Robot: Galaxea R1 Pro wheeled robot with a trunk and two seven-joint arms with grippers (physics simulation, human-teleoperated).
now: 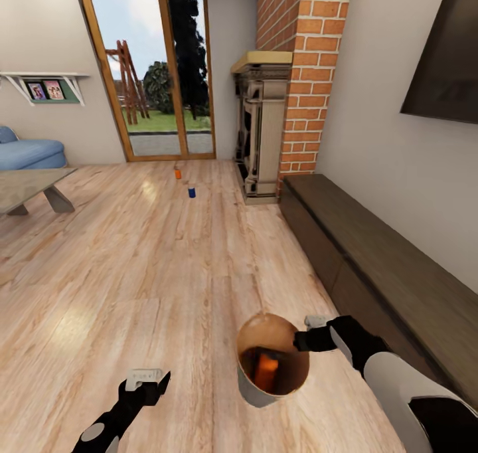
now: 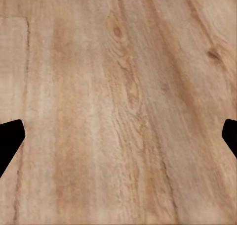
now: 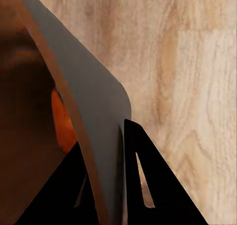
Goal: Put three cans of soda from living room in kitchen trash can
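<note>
A robot's right gripper [image 1: 300, 339] carries the trash can [image 1: 255, 390] by its rim above a living room's pale reddish wood floor [image 1: 133, 254], its fingers [image 3: 148, 185] pinching the bin's wall, one inside and one outside, as the right wrist view shows. The bin hangs tilted, its glossy brown mouth turned up toward the head camera, its grey-white outside below. One orange soda can [image 1: 266, 370] lies on its side inside it, down at the bottom, long axis running across the bin's own. No lettering can be read on can or bin.

Well ahead of both grippers, two more cans stand upright on the floor near the glass patio door [image 1: 159, 74]: an orange can [image 1: 177, 173] and, close by and nearer the robot, a dark blue can [image 1: 192, 192].

The left gripper [image 1: 145, 378] hangs low with its fingers [image 2: 10, 138] spread wide over bare boards, holding nothing.

To the right rise a red brick chimney [image 1: 305, 61] and an ornate fireplace [image 1: 260, 127], with a long dark low cabinet [image 1: 372, 254] along the wall. A blue sofa [image 1: 26, 151] and a low worktop [image 1: 30, 184] sit far left.
</note>
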